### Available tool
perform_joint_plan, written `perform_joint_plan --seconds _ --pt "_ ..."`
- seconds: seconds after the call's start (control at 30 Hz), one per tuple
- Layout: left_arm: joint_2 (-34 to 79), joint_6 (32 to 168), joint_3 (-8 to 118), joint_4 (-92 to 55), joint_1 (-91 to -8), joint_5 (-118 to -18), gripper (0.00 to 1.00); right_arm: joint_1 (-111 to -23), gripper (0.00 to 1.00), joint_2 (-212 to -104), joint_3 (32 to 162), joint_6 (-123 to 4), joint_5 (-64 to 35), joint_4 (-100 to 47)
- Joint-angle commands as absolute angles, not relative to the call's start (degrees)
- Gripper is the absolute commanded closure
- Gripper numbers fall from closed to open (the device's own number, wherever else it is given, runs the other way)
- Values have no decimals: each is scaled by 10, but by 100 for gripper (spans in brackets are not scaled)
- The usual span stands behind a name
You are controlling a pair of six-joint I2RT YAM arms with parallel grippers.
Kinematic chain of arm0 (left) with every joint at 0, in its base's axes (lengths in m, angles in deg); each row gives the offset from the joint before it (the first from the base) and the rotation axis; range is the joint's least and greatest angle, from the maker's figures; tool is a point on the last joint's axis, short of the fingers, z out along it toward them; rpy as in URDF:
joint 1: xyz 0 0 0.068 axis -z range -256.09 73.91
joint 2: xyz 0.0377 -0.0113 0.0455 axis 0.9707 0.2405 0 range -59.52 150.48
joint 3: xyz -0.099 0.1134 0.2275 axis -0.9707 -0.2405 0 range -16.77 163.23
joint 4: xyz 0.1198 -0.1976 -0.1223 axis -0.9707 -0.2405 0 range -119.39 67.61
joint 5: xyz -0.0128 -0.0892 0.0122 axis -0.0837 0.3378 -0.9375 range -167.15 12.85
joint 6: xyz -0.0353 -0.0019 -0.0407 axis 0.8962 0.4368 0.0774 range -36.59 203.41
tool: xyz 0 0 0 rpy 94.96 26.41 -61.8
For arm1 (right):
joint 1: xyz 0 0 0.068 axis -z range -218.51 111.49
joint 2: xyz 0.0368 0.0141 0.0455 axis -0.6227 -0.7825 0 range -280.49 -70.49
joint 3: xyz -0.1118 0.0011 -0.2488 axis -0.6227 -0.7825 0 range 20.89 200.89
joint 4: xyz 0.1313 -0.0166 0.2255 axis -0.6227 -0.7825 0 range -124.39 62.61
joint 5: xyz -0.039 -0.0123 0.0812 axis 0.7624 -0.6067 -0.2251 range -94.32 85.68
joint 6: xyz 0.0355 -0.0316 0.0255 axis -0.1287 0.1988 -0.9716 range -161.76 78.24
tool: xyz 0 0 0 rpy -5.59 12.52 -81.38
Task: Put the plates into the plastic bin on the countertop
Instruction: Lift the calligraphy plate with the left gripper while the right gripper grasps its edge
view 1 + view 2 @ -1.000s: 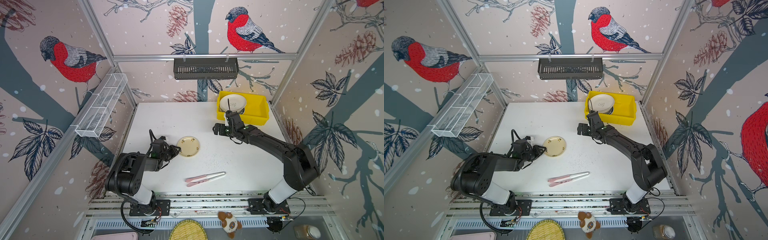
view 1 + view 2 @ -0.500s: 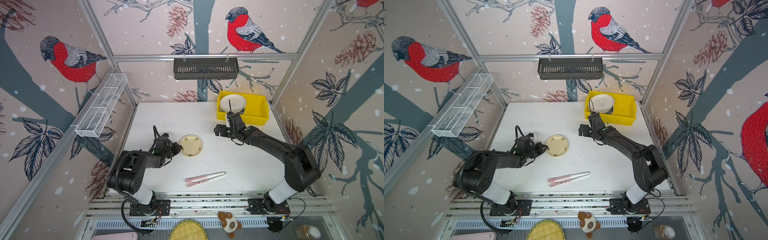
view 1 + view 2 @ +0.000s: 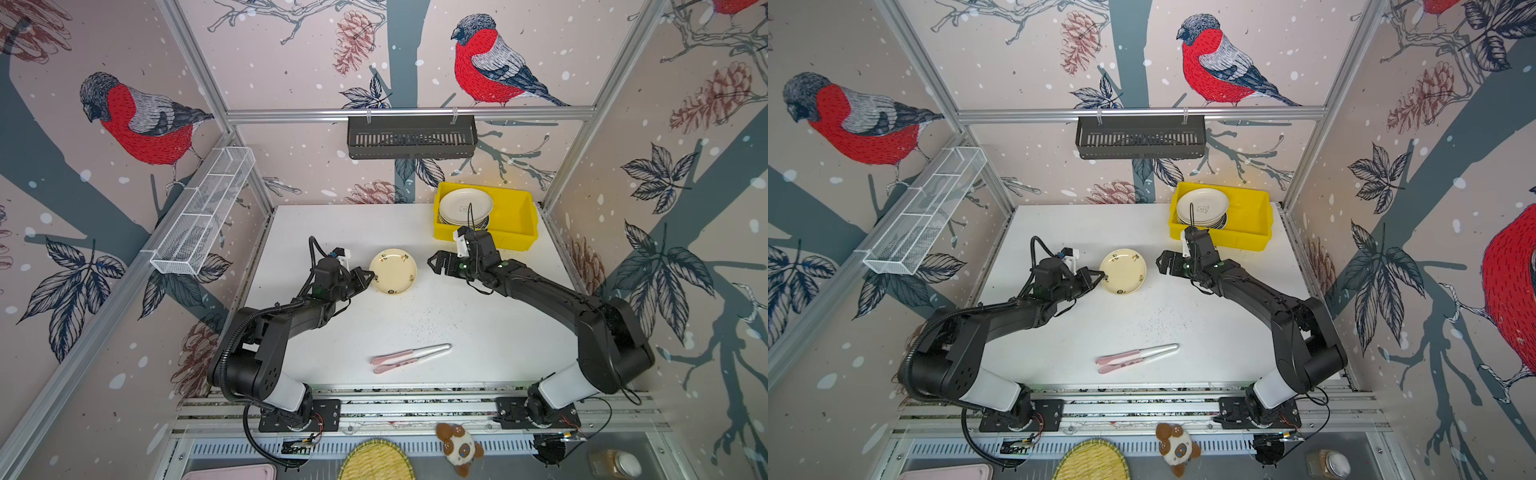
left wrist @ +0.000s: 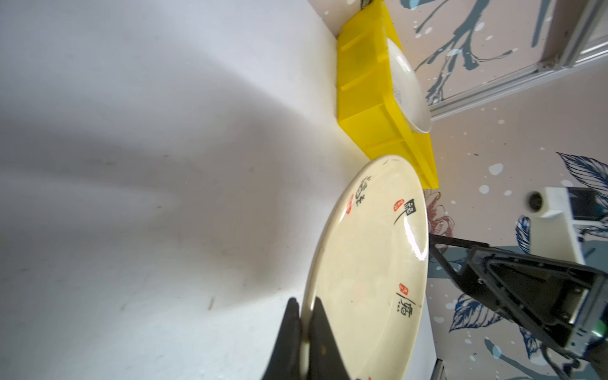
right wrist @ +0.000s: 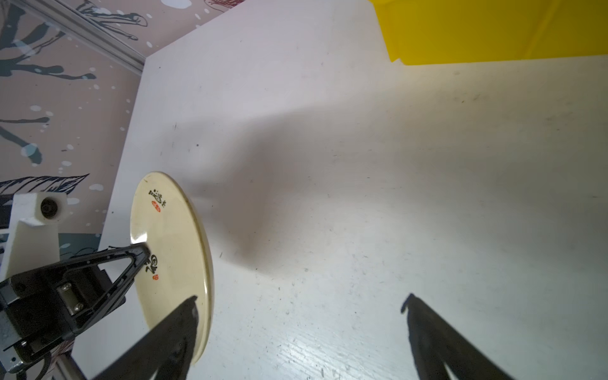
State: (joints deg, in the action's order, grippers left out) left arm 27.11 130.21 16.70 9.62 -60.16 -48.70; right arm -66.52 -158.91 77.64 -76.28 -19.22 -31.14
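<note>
Obs., landmark = plastic bin (image 3: pixel 512 240) (image 3: pixel 1250 235) (image 4: pixel 368 98) (image 5: pixel 493 29), yellow, standing at the far right corner of the white countertop (image 3: pixel 332 232) (image 3: pixel 1059 232).

Bin contents: stack of plates (image 3: pixel 464 206) (image 3: pixel 1202 205) in the bin's left half. The top plate is white with a small dark mark at its centre. The left wrist view shows its rim (image 4: pixel 409 85) standing above the bin's wall.

Cream plate (image 3: pixel 393 272) (image 3: pixel 1123 272) (image 4: pixel 365 269) (image 5: pixel 174 250): outside the bin, in front of it and to its left, well apart from its front wall. It has black lettering and small red seals on its face.

Left gripper (image 3: pixel 371 276) (image 3: pixel 1100 274) (image 4: pixel 304 307) (image 5: pixel 139 253): on the side of the cream plate away from the bin. Its fingers are pressed together on the plate's rim, one on the upper face and one underneath, seen plainly in the left wrist view. The plate sits tilted in that pinch. I cannot tell whether its bin-side edge touches the countertop.

Right gripper (image 3: pixel 433 264) (image 3: pixel 1162 263) (image 5: pixel 301 304): just in front of the bin's left front corner, between the bin and the cream plate. Its fingers are spread wide with nothing between them, tips pointing at the plate. Both top views show a gap between the tips and the plate's rim.

A pair of pink-handled tongs lies on the countertop, far in front of the bin.
</note>
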Motion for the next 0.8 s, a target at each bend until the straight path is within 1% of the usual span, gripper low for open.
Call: perform_joint_plan --seconds 0.0,0.17,0.2,0.3,0.5,0.77 --pt "268 1330 185 143 -582 -479 100 -668 3 -1577 768 -774 -245 -242" --pt "293 1354 205 189 -553 -483 100 -675 8 -1566 764 -767 -236 -235" --pt "301 1366 207 206 -548 -479 100 -675 11 -1564 762 -766 -237 -233" --pt "324 1390 214 249 -531 -470 100 -675 22 -1558 754 -767 -236 -225" --pt "346 1403 229 269 -510 -469 100 -673 48 -1551 744 -771 -232 -219" --pt "349 1406 231 272 -503 -467 100 -666 78 -1542 739 -776 -225 -218"
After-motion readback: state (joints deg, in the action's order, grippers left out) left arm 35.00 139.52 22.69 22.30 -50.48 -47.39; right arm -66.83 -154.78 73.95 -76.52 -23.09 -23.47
